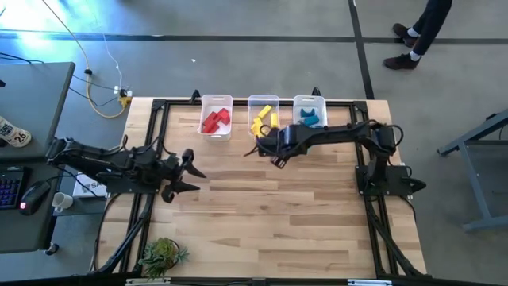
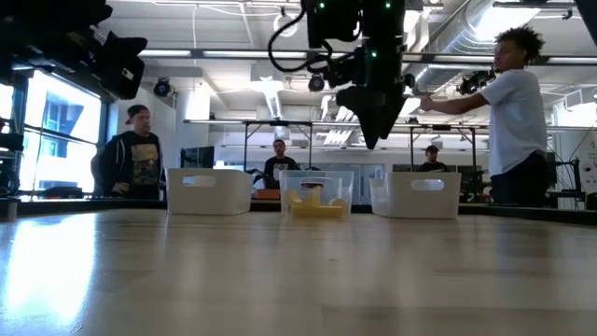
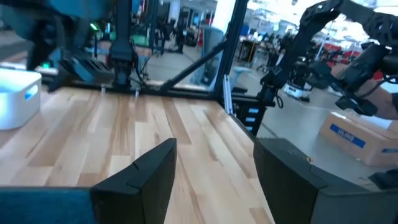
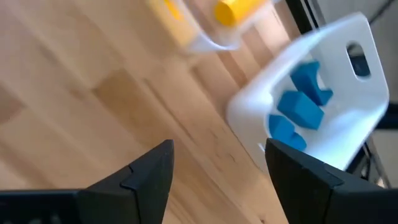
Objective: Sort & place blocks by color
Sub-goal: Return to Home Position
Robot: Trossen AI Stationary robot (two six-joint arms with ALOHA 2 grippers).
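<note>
The blocks lie sorted in three small bins along the table's far edge. Red blocks [image 1: 215,121] fill the left bin, yellow blocks [image 1: 264,119] the middle one and blue blocks [image 1: 310,117] the right one. My right gripper [image 1: 265,156] hovers open and empty just in front of the yellow bin. Its wrist view shows the blue blocks [image 4: 302,107] in their white bin and a yellow block [image 4: 235,9] in the clear bin. In the low view it hangs above the table [image 2: 375,131]. My left gripper [image 1: 196,179] is open and empty over the table's left middle [image 3: 214,168].
The three bins [image 2: 210,191] [image 2: 317,196] [image 2: 417,194] stand in a row at the far edge. A small potted plant [image 1: 162,254] sits at the near left corner. People stand in the room beyond the table, one close on the right [image 2: 511,103].
</note>
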